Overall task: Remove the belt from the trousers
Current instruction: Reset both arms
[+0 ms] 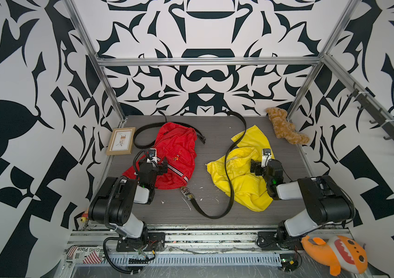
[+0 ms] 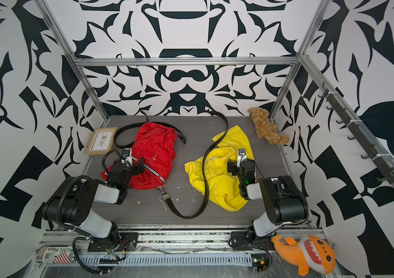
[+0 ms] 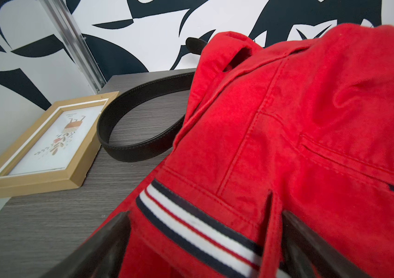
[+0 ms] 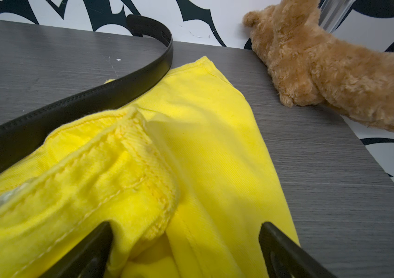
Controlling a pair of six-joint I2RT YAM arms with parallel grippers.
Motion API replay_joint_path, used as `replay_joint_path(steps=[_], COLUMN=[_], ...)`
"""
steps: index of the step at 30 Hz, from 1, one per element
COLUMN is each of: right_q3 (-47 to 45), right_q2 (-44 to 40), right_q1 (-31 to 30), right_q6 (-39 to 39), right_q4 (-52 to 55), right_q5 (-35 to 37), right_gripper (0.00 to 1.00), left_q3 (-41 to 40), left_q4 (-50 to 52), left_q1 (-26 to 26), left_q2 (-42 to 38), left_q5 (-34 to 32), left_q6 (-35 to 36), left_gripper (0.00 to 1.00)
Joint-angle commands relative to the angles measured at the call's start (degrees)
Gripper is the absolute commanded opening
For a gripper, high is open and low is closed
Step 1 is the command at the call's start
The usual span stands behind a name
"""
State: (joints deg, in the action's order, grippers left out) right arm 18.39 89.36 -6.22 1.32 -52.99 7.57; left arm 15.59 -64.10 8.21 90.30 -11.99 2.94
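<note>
Red trousers lie left of centre on the table, yellow trousers right of centre, well apart. Short black belt loops out from the red pair's waist toward the picture frame, and its buckle end sticks out on the other side. I can't tell if it's in the loops or just under the fabric. Long black belt runs from the back wall across the yellow pair, curls round on bare table and ends with its buckle just beside the red hem. Left gripper sits low over the red pair, jaws wide, straddling the striped trim, nothing held, short belt beyond it and untouched. Right gripper likewise: jaws wide over the yellow waistband fold, holding nothing, long belt beside it but apart. Teddy in the far right corner
</note>
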Motion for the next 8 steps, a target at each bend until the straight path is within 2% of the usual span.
replay_joint_path(steps=[1,8], right_q3=[1.12,0.81], right_q2=[0.21,-0.05], right_q1=[-0.42,-0.46], right_q6=[0.43,0.57], right_q4=[-1.43,-1.78], right_q5=[2.65,2.40], right_gripper=[0.97,0.99], left_q3=[0.46,0.66], left_q4=[-0.50,0.02], left_q1=[-0.52,-0.51], left_q2=[0.15,0.18], left_q5=[-1.31,-1.73], left_q6=[-0.47,-0.49], left_gripper=[0.99,0.99])
